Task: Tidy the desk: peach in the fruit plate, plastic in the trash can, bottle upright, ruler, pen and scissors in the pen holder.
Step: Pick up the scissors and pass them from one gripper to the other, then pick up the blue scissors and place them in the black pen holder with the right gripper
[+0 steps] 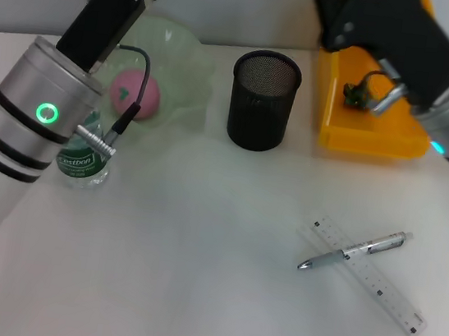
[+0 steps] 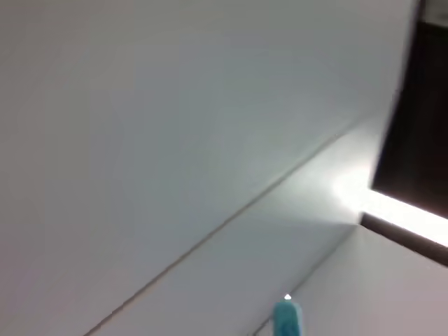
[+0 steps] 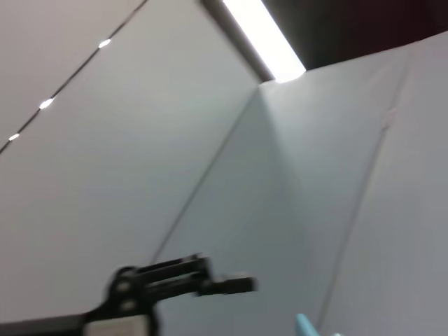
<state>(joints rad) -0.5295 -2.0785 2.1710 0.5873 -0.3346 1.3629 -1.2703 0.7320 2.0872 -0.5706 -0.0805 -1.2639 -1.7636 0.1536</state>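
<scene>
The pink peach (image 1: 135,94) lies in the translucent green fruit plate (image 1: 185,55) at the back left. Beside the plate the bottle (image 1: 84,162) stands upright, partly hidden behind my left arm (image 1: 41,111). At the back middle is the black mesh pen holder (image 1: 263,100). On the table at the front right the silver pen (image 1: 354,251) lies across the clear ruler (image 1: 371,277). The yellow trash can (image 1: 370,133) holds a small dark lump (image 1: 354,94) that I cannot identify. Scissors are in my right gripper. Both arms are raised and their grippers are outside the head view.
My right arm (image 1: 436,72) reaches over the yellow can. The wrist views face walls and ceiling, with a teal tip (image 2: 287,318) at one edge. A black arm part (image 3: 175,283) shows in the right wrist view.
</scene>
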